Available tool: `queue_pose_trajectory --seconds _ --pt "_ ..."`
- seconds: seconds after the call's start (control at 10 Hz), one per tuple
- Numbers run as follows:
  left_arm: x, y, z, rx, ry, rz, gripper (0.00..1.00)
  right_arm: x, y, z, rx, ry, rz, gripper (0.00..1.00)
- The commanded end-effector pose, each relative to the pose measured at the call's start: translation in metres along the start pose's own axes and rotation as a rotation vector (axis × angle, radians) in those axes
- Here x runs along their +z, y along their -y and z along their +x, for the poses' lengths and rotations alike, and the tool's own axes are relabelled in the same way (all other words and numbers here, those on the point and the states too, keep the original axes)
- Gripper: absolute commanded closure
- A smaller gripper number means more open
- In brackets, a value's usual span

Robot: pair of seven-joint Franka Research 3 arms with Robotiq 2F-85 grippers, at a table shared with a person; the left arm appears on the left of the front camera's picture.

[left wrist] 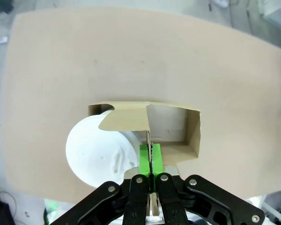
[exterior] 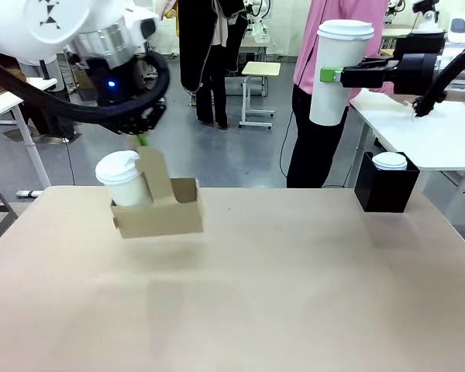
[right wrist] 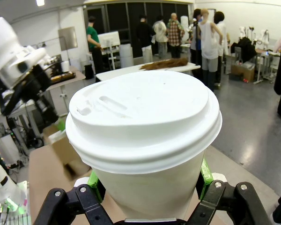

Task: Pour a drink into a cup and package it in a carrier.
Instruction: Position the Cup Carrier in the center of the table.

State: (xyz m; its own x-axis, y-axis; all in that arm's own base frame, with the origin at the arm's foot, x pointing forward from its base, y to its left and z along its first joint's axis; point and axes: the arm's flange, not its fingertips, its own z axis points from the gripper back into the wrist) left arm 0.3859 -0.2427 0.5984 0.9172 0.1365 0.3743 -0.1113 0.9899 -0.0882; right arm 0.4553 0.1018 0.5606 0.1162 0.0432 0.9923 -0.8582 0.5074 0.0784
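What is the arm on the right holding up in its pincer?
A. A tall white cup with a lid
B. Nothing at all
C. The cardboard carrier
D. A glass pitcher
A: the right pincer is clamped around a tall white cup with its lid on, held high above the table, while the cardboard carrier is gripped at its handle by the left pincer.

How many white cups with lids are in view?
3. The first cup sits in the carrier held by the left gripper, the second cup is in the right gripper, the third cup in the black box.
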Motion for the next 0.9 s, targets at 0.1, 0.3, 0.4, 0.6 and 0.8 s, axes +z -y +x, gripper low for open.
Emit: queue_pose_trajectory --seconds 0.1,0.3,0.4,0.6,0.8 --pt "-0.008 0.051 -0.037 -0.01 0.007 0.01 0.98 0.0 -0.001 0.004 0.001 0.01 0.004 0.13" --pt "-0.027 0.088 -0.054 -0.029 -0.028 -0.004 0.98 0.0 -0.001 0.004 0.001 0.01 0.004 0.13" --pt "-0.038 0.103 -0.059 -0.034 -0.029 0.01 0.98 0.0 -0.001 0.004 0.001 0.01 0.004 0.13" --pt "-0.057 0.132 -0.07 -0.034 -0.021 0.046 0.98 0.0 -0.001 0.004 0.001 0.01 0.004 0.13" --pt "-0.07 0.148 -0.079 -0.031 -0.003 0.072 0.98 0.0 -0.001 0.004 0.001 0.01 0.004 0.13"
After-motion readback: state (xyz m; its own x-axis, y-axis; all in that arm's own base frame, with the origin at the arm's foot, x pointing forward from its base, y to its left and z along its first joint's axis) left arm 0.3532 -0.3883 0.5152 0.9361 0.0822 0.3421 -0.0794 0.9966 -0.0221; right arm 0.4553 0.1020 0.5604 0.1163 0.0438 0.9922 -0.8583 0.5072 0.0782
